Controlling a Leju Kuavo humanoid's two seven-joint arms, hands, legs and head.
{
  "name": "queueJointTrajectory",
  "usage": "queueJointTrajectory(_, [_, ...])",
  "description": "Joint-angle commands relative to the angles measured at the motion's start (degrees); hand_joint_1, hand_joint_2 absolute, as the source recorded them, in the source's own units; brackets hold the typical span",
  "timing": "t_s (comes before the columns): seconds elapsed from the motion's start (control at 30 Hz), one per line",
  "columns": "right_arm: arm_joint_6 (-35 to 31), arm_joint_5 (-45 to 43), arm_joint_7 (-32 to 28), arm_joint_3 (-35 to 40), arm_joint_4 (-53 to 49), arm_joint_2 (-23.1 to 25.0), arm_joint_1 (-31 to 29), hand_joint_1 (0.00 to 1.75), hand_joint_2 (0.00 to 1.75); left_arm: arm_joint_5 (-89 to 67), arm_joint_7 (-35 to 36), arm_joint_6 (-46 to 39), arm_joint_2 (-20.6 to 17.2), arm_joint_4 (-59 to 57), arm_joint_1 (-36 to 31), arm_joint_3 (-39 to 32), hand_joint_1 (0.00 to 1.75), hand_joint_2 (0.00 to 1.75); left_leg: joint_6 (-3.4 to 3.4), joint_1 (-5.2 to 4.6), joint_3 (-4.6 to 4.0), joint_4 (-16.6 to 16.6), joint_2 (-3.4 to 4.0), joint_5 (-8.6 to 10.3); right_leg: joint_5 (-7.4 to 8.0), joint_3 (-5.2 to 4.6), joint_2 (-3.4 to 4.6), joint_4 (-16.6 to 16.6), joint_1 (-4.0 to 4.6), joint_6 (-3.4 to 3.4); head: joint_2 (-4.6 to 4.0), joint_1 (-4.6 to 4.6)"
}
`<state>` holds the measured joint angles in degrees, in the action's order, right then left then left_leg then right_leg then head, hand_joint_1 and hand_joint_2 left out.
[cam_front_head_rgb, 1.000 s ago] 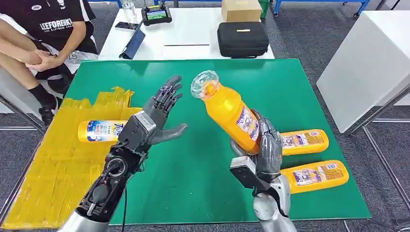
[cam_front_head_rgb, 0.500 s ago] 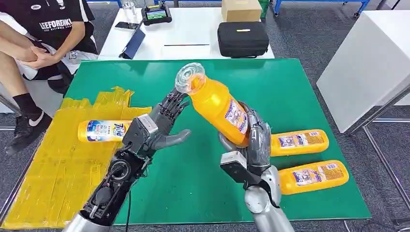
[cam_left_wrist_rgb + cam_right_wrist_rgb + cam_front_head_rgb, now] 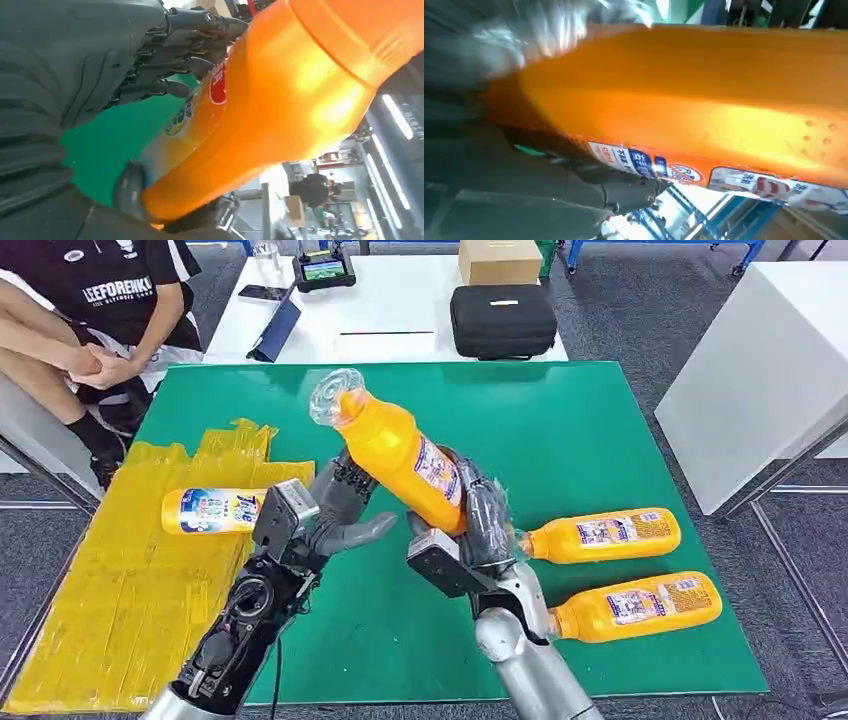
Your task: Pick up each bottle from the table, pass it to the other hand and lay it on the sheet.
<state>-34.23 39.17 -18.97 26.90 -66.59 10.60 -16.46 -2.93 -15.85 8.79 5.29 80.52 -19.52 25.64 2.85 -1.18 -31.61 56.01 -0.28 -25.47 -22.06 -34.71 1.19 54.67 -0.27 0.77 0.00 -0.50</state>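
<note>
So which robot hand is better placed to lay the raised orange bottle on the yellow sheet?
The left robot hand. It is open against the orange plastic bottle that the right robot hand grips, and the crinkled yellow sheet lies on its side of the green table.

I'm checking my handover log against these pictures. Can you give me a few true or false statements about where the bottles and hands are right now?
1. The right hand grips the raised orange bottle by its lower body. True.
2. One bottle lies on the yellow sheet. True: the labelled bottle rests there on its side.
3. Three bottles lie on the green mat. False: two do, the nearer bottle and the farther bottle, both at the robot's right.
4. The left hand hangs far from the raised bottle. False: its fingers are right at the bottle's side.
5. The raised bottle stands upright. False: it tilts, cap toward the robot's left.
</note>
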Motion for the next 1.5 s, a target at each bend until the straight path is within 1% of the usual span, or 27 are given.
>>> queueJointTrajectory(0.03, [2.9,1.8,1.1,7.2,15.6,1.9,-6.9,1.75,1.75,2.0,-0.1,0.9,0.0,-0.1,-2.3,0.6,0.00,1.75,-0.16,0.09,0.14,0.0,0.14,-0.08,-0.02,0.13,0.06,0.0,0.08,-0.02,0.00,0.00])
queueJointTrajectory(0.07, [3.2,1.8,1.2,7.7,16.1,2.3,-7.4,1.75,1.75,2.5,0.3,1.0,0.1,0.2,-2.8,0.5,0.00,1.75,-0.37,0.19,0.39,0.1,0.18,-0.25,-0.17,0.38,0.01,0.0,0.18,-0.03,0.00,0.02])
queueJointTrajectory(0.1, [3.2,1.9,1.5,7.9,16.2,2.5,-7.6,1.75,1.75,2.7,0.7,1.1,0.2,0.3,-3.0,0.4,0.00,1.75,-0.22,0.10,0.17,0.0,0.05,-0.11,-0.09,0.17,-0.07,0.0,0.09,-0.02,0.00,0.00])
queueJointTrajectory(0.13, [3.2,1.9,1.5,7.9,16.2,2.5,-7.6,1.75,1.75,2.7,0.7,1.1,0.2,0.3,-3.0,0.4,0.00,1.75,-0.28,0.14,0.21,0.1,0.04,-0.15,-0.13,0.22,-0.09,0.0,0.13,-0.03,0.00,-0.02])
queueJointTrajectory(0.23, [3.3,1.9,1.7,7.9,16.2,2.3,-7.8,1.75,1.75,2.7,0.8,1.1,0.1,0.4,-2.9,0.5,0.00,1.75,-0.17,0.08,0.08,0.0,-0.01,-0.06,-0.07,0.06,-0.10,0.0,0.08,-0.01,0.00,0.00])
queueJointTrajectory(0.43, [3.3,1.9,1.7,7.9,16.2,2.3,-7.8,1.75,1.75,2.7,0.8,1.1,0.1,0.4,-2.9,0.5,0.00,1.75,-0.25,0.14,0.22,0.1,-0.05,-0.15,-0.16,0.24,-0.19,0.0,0.13,0.01,0.00,0.02])
queueJointTrajectory(0.53, [3.3,1.9,1.7,7.9,16.2,2.3,-7.8,1.75,1.75,2.7,0.8,1.1,0.1,0.4,-2.9,0.5,0.00,1.75,-0.14,0.05,0.05,0.0,-0.06,-0.03,-0.06,0.04,-0.13,0.0,0.06,0.00,0.00,0.00])
queueJointTrajectory(0.57, [3.3,1.9,1.7,7.9,16.2,2.3,-7.8,1.75,1.75,2.7,0.8,1.1,0.1,0.4,-2.9,0.5,0.00,1.75,-0.33,0.16,0.28,0.1,-0.12,-0.21,-0.24,0.33,-0.28,0.0,0.17,0.00,0.00,0.02])
queueJointTrajectory(0.6, [3.3,1.9,1.7,7.9,16.2,2.3,-7.8,1.75,1.75,2.7,0.8,1.1,0.1,0.4,-2.9,0.5,0.00,1.75,-0.19,0.10,0.10,0.0,-0.07,-0.08,-0.10,0.12,-0.16,0.0,0.11,0.00,0.00,0.00])
queueJointTrajectory(0.63, [3.8,1.8,1.6,8.4,16.4,2.4,-7.9,1.75,1.75,2.8,0.8,1.1,0.0,0.4,-3.0,0.6,0.00,1.75,-0.29,0.14,0.23,0.1,-0.09,-0.17,-0.19,0.26,-0.23,0.0,0.15,-0.01,0.00,0.00])
queueJointTrajectory(0.67, [4.4,2.2,1.5,9.6,16.6,2.5,-8.1,1.75,1.75,3.1,1.0,1.0,0.0,0.4,-3.2,0.6,0.00,1.75,-0.17,0.07,0.08,0.0,-0.06,-0.06,-0.08,0.09,-0.15,0.0,0.08,-0.01,0.00,0.02])
queueJointTrajectory(0.77, [4.7,2.6,1.3,11.7,17.1,3.3,-7.7,1.75,1.75,3.4,1.2,0.7,-0.2,0.0,-3.2,0.5,0.00,1.75,-0.25,0.10,0.15,0.1,-0.07,-0.12,-0.14,0.17,-0.18,0.0,0.12,-0.02,0.00,0.02])
queueJointTrajectory(0.8, [4.9,2.5,1.0,12.3,17.0,3.4,-7.4,1.75,1.75,3.6,1.2,0.5,-0.2,-0.4,-3.1,0.4,0.00,1.75,-0.15,0.07,0.05,0.0,-0.01,-0.04,-0.05,0.04,-0.08,0.0,0.08,-0.02,0.00,0.00])
queueJointTrajectory(0.83, [5.1,2.2,0.7,13.0,16.8,3.4,-7.1,1.75,1.75,3.7,1.1,0.4,-0.2,-0.9,-3.1,0.3,0.00,1.75,-0.26,0.12,0.19,0.0,-0.01,-0.13,-0.14,0.19,-0.13,0.0,0.13,-0.03,0.00,0.00])
queueJointTrajectory(0.93, [6.8,0.9,-0.4,16.3,12.3,2.4,-5.0,1.75,1.75,4.1,-0.1,-0.5,0.0,-3.5,-3.2,-0.4,0.00,1.75,-0.20,0.09,0.15,0.0,-0.09,-0.07,-0.11,0.14,-0.19,0.0,0.09,-0.02,0.00,0.00])
queueJointTrajectory(1.0, [7.6,1.0,-0.3,18.1,8.8,1.5,-3.9,1.75,1.75,4.0,-0.6,-1.0,0.3,-3.9,-3.2,-0.8,0.00,1.75,-0.30,0.16,0.28,0.0,-0.15,-0.16,-0.21,0.31,-0.29,0.0,0.16,-0.03,0.00,0.00])
queueJointTrajectory(1.03, [7.8,0.9,-0.3,18.5,7.4,1.0,-3.3,1.75,1.75,4.0,-0.6,-1.0,0.2,-3.8,-3.1,-0.9,1.08,1.75,-0.20,0.12,0.16,0.0,-0.09,-0.10,-0.13,0.16,-0.20,0.0,0.12,-0.01,0.00,0.00])
queueJointTrajectory(1.07, [8.7,0.3,-0.2,19.1,5.0,0.2,-1.9,1.75,1.75,3.5,-1.8,-3.1,0.3,-2.6,-1.1,-1.9,1.75,1.75,-0.28,0.17,0.25,0.0,-0.12,-0.18,-0.22,0.27,-0.27,0.0,0.16,-0.01,0.00,0.00])
queueJointTrajectory(1.1, [8.9,0.0,0.1,19.1,4.6,-0.1,-1.3,1.75,1.75,3.3,-2.0,-3.4,0.2,-2.0,-0.1,-2.1,1.75,1.75,-0.19,0.11,0.12,0.0,-0.10,-0.09,-0.13,0.12,-0.21,0.0,0.10,0.00,0.00,0.00])
queueJointTrajectory(1.17, [8.5,-0.9,-0.1,18.7,4.6,-0.8,-0.7,1.75,1.75,2.8,-2.5,-3.4,0.1,-1.0,1.8,-2.4,1.75,1.75,-0.29,0.16,0.37,0.0,-0.15,-0.21,-0.27,0.39,-0.31,-0.1,0.16,0.00,0.00,0.02])
queueJointTrajectory(1.2, [7.8,-1.6,-0.7,18.4,4.7,-1.4,-0.4,1.75,1.75,2.5,-2.9,-3.2,0.0,-0.5,2.9,-2.5,1.75,1.75,-0.20,0.10,0.22,-0.1,-0.05,-0.11,-0.14,0.21,-0.16,-0.1,0.10,0.01,0.00,-0.02])
queueJointTrajectory(1.23, [7.4,-2.0,-1.0,18.1,4.6,-1.8,-0.3,1.75,1.75,2.4,-3.0,-3.0,-0.1,-0.3,3.3,-2.5,1.75,1.75,-0.25,0.14,0.35,-0.1,-0.04,-0.19,-0.21,0.35,-0.19,-0.1,0.14,0.01,0.00,0.00])
queueJointTrajectory(1.27, [7.2,-2.3,-1.2,18.0,4.5,-2.1,-0.1,1.75,1.75,2.3,-3.1,-2.8,-0.2,-0.1,3.4,-2.3,1.75,1.75,-0.18,0.11,0.21,-0.1,-0.06,-0.11,-0.14,0.21,-0.18,-0.1,0.11,0.01,0.00,0.00])
queueJointTrajectory(1.3, [6.9,-2.6,-1.2,17.8,3.9,-2.6,0.1,1.75,1.75,1.4,-3.3,-3.1,-0.3,0.0,3.1,-1.8,1.75,1.75,-0.24,0.14,0.28,0.0,-0.13,-0.17,-0.21,0.31,-0.28,-0.1,0.14,0.01,0.00,0.02])
queueJointTrajectory(1.33, [6.7,-2.8,-1.1,17.8,3.4,-2.8,0.4,1.75,1.75,0.6,-3.3,-3.7,-0.2,0.2,3.0,-1.6,1.75,1.75,-0.17,0.08,0.10,0.0,-0.14,-0.08,-0.14,0.11,-0.23,-0.1,0.09,0.00,0.00,0.00])
queueJointTrajectory(1.43, [6.5,-3.0,-0.6,17.3,2.4,-3.2,1.1,1.75,1.75,0.4,-3.1,-4.0,-0.1,-0.1,2.8,-1.3,1.75,1.75,-0.30,0.14,0.22,0.1,-0.22,-0.21,-0.27,0.29,-0.36,0.0,0.16,0.01,0.00,0.02])
queueJointTrajectory(1.5, [6.2,-2.9,-0.6,16.7,2.0,-3.3,1.5,1.75,1.75,0.5,-3.2,-4.1,-0.1,-1.0,2.8,-1.5,1.75,1.75,-0.22,0.09,0.08,0.0,-0.16,-0.10,-0.15,0.13,-0.26,0.0,0.11,-0.01,0.00,0.02])
